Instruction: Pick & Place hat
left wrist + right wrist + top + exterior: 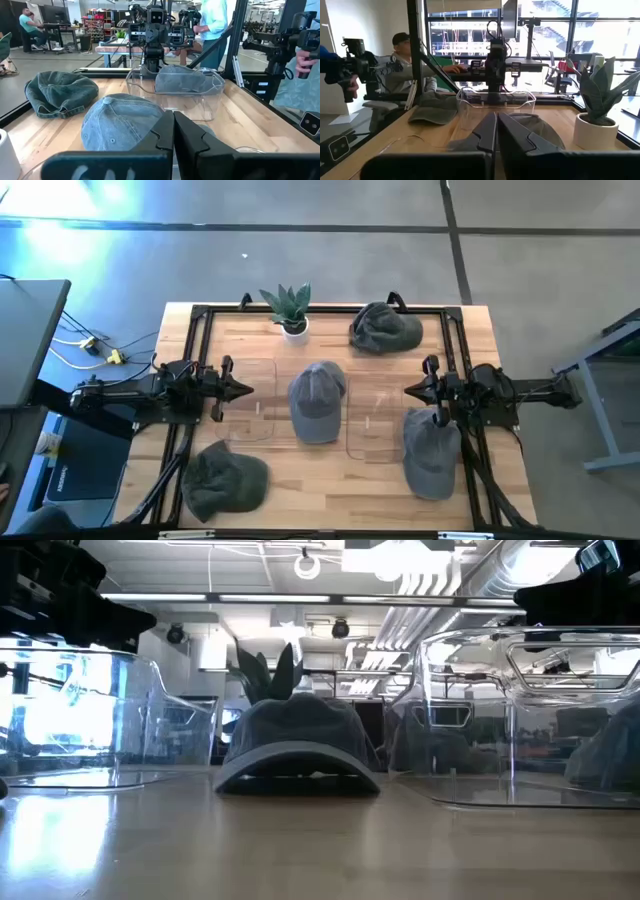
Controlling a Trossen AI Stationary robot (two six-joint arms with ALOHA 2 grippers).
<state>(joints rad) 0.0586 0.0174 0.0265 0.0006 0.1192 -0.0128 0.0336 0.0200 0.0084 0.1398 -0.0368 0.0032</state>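
The table (330, 480) is seen w/ four hats, two clear bins and a plant laid out on it. The left arm (140, 392) and right arm (500, 392) are held level over opposite sides, facing each other. The left bin (250, 405) and right bin (375, 425) are placed either side of the centre hat (318, 400). A 2nd hat (432, 450) is found under the right arm, a 3rd (225, 480) near the front-left corner, a 4th (385, 328) at the back. The plant (290, 308) is set at the back edge. The left gripper (240, 389) is seen w/ fingers (165, 135) pressed together, nothing held. The right gripper (412, 391) is likewise closed up, fingers (487, 132) touching, approx. above the right bin's edge.
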